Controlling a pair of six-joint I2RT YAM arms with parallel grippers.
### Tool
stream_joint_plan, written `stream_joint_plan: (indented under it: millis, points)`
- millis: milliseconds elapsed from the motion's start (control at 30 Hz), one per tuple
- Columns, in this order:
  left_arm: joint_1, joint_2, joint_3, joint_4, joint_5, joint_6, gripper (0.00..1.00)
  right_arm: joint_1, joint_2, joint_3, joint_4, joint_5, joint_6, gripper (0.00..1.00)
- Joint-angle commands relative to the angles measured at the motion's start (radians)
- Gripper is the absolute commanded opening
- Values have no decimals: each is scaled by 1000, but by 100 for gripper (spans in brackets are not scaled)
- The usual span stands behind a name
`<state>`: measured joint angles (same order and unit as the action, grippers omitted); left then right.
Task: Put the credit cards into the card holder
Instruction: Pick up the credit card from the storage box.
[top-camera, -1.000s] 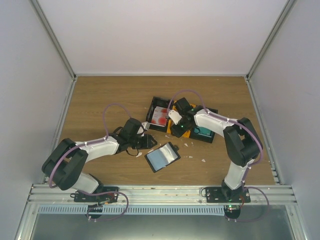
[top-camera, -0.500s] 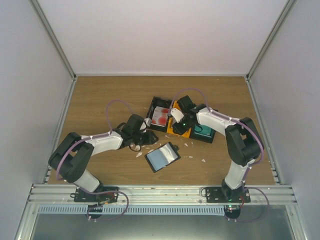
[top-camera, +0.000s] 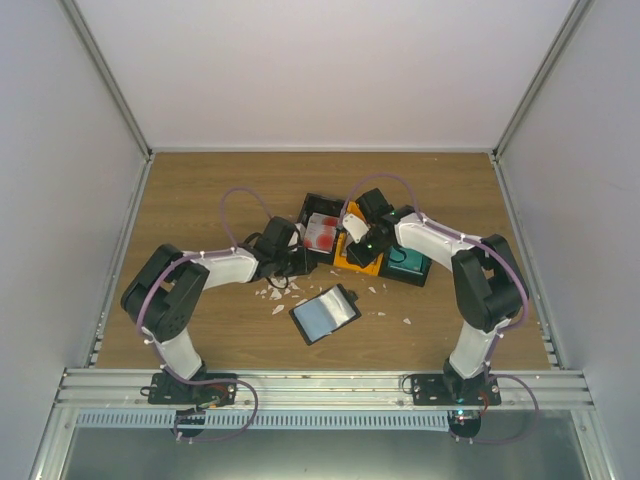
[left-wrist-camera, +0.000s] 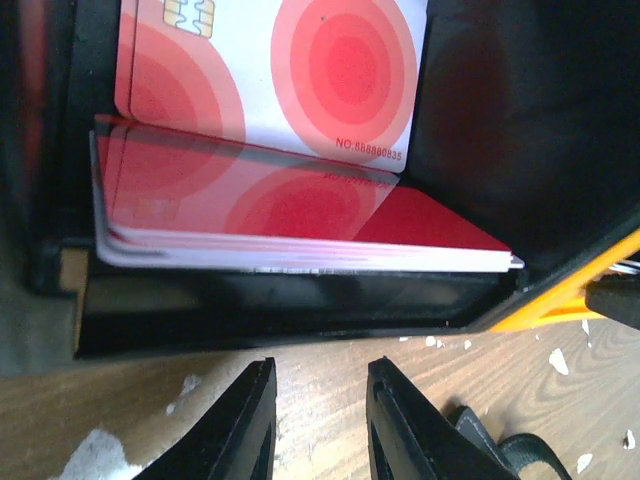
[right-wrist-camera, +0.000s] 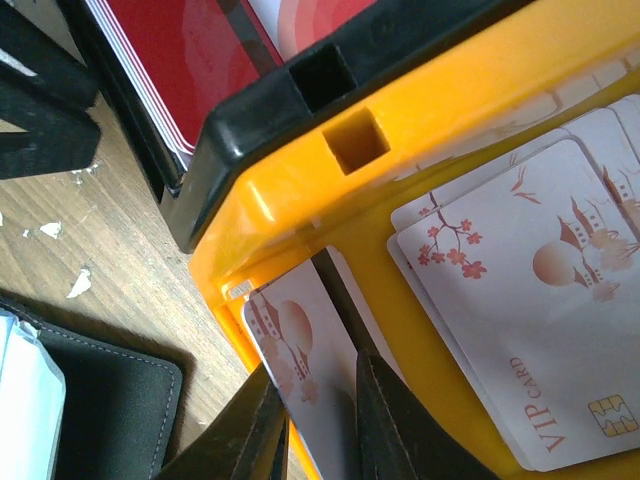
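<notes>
The left claw (left-wrist-camera: 318, 425) has swung in from well short of the black bin (top-camera: 318, 199) to just before its near wall, jaws narrowly apart and empty. Red-and-white credit cards (left-wrist-camera: 300, 230) lie stacked in that bin. The right claw (right-wrist-camera: 320, 425) has barely shifted, in the orange bin (right-wrist-camera: 300, 215) touching the black bin. A pale card (right-wrist-camera: 295, 350) shows between its narrow jaws, but whether they grip it I cannot tell. The card holder (top-camera: 325, 314) lies open on the desk (top-camera: 200, 190), nearward of the black bin.

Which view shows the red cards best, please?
The left wrist view: the red cards fill much of the frame, stacked in the black bin, one card's number legible. The top view shows the cards only as a small red-white patch; the right wrist view catches just the stack's corner.
</notes>
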<state>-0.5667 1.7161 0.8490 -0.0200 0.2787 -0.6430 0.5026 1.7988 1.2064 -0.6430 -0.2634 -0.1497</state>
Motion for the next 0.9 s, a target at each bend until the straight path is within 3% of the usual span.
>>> stream_joint_plan:
  millis: [0,867]
  points:
    - [5,33,46,28,-18,33,29,-10,-16,15,-21,-18,0,20]
    - [11,72,82,2,-18,51,28,-9,-42,2,-26,-70,-6,25]
